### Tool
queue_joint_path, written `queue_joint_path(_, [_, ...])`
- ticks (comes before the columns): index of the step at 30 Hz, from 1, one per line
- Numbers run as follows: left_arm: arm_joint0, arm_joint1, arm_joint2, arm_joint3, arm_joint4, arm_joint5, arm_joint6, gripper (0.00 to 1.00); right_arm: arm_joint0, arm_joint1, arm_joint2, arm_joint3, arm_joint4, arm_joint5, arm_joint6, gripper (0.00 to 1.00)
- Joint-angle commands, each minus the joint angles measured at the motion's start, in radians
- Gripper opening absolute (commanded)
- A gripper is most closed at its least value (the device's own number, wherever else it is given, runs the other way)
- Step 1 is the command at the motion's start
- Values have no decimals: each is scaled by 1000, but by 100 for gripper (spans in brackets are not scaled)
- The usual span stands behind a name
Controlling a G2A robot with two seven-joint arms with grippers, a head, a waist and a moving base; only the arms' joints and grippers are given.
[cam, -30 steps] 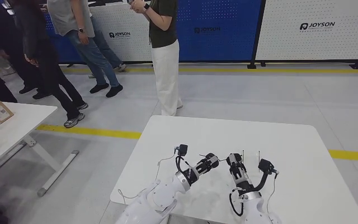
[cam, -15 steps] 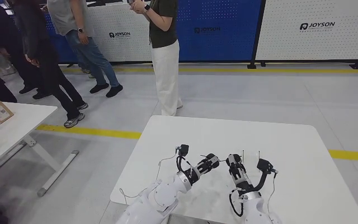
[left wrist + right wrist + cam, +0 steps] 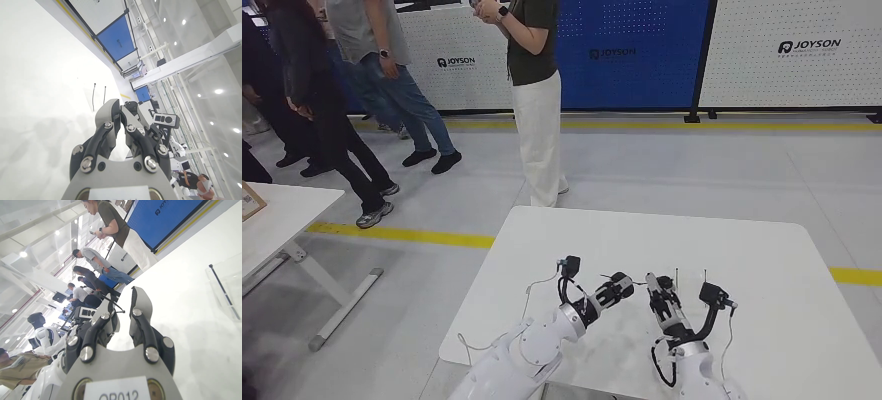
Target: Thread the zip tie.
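A thin, bowed black zip tie [image 3: 122, 311] is pinched in the left claw [image 3: 120, 111] (pads pressed together), its tip between the spread right claw [image 3: 122, 292] fingers, over the smooth white counter [image 3: 742, 240].

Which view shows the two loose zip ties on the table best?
Left wrist view: both zip ties lie side by side, heads visible. Right wrist view shows one, close; top view shows both as faint lines.
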Motion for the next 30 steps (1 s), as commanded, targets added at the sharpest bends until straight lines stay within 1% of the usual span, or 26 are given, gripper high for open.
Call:
queue_joint_path(1, [-2, -1, -1, 1, -2, 3, 4, 0, -2, -1, -5, -3, -4, 1, -3, 30])
queue_joint_path(3, [-3, -1, -2, 3, -4, 4, 5, 0, -2, -1, -4, -3, -5, 3, -4, 27])
queue_joint_path(5, [-3, -2, -2, 4, -5, 5, 5, 0, 0, -1, -2, 0, -3, 2, -4, 17])
queue_joint_path(6, [-3, -2, -2, 4, -5, 5, 6, 0, 0, -1, -1, 1, -2, 2, -4, 15])
queue_joint_path(8, [-3, -2, -3, 5, -5, 7, 6, 0, 0, -1, 1, 2, 0, 1, -6, 15])
queue_joint_path(10, [-3, -2, -3, 6, -6, 7, 5, 0, -1, -1, 3, 2, 2, 0, -7, 11])
queue_joint_path(11, [-3, -2, -3, 6, -6, 7, 5, 0, -2, -1, 4, 2, 2, 0, -7, 8])
queue_joint_path(12, [-3, -3, -3, 6, -6, 7, 4, 0, -2, -1, 4, 1, 2, -1, -8, 0])
queue_joint_path(17, [-1, -3, -4, 4, -6, 2, 7, 0, -3, -1, 4, 0, -1, -1, -11, 0])
queue_joint_path(24, [5, -3, -4, -4, -5, -16, 2, 0, 3, -1, 0, 5, -6, -2, 6, 0])
queue_joint_path(30, [7, -4, -5, -3, -11, -25, -2, 0, 5, 0, 6, 10, 5, -18, 24, 0])
